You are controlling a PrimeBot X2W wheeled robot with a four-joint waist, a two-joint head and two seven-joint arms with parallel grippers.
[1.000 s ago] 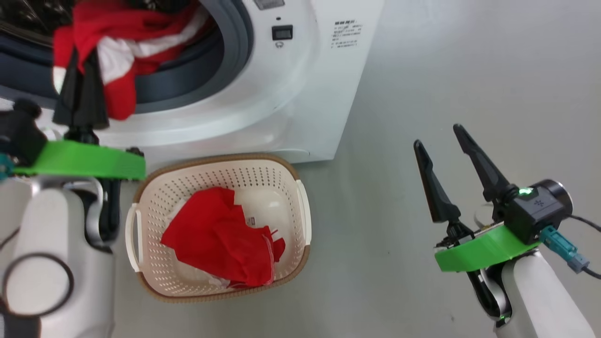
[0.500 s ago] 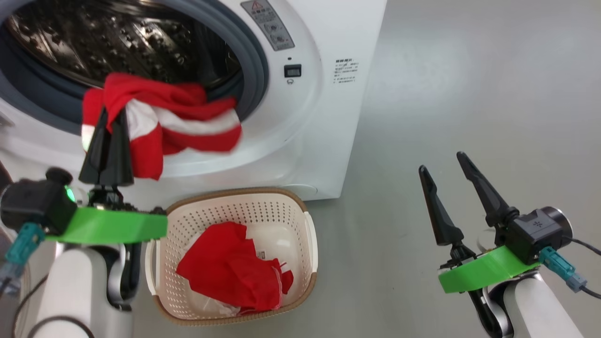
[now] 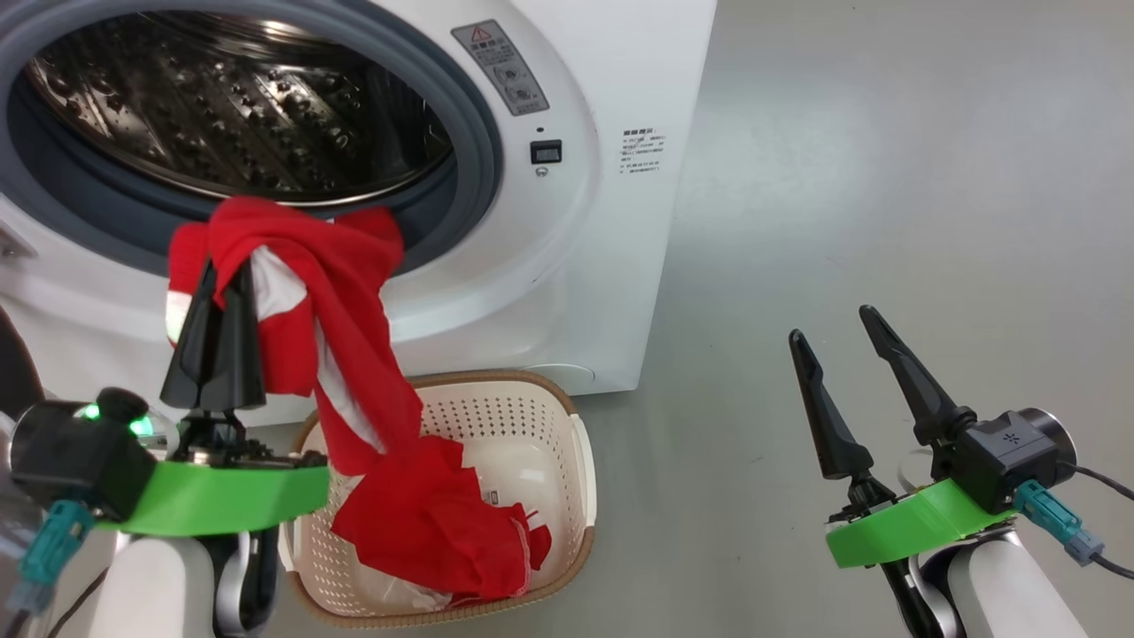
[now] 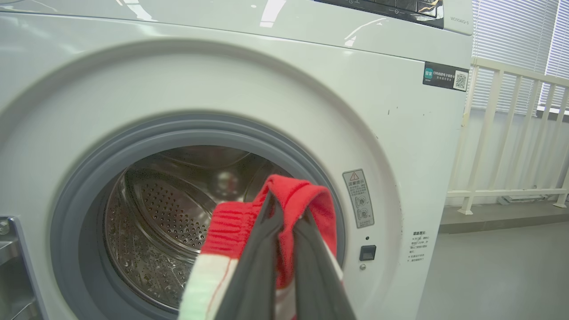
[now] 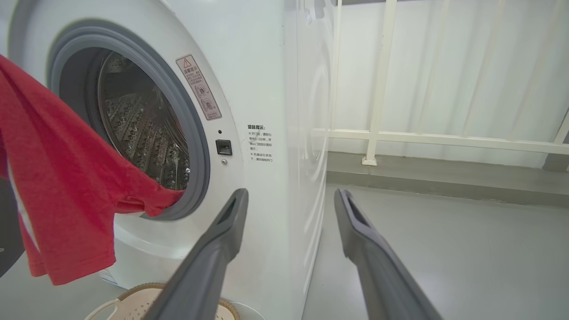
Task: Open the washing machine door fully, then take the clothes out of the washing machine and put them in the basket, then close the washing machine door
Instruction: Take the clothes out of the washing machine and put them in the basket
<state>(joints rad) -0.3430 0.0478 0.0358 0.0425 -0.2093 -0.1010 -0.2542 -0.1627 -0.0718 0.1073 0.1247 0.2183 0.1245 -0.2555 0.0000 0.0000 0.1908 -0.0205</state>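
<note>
- Left gripper [image 3: 225, 273] sits at the lower left of the head view. Its fingers [image 3: 199, 354] point up, pressed together and pinching the clothes [image 3: 345, 292], above the pale left forearm [image 3: 155, 585].
- Right gripper [image 3: 831, 322] sits at the lower right, fingers spread wide apart, slanting up and leftward, empty.

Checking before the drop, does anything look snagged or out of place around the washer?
The red garment in the left claw seems to have one corner resting on the grey rubber ring, while its lower end dangles over the basket. Nothing spilled.
</note>
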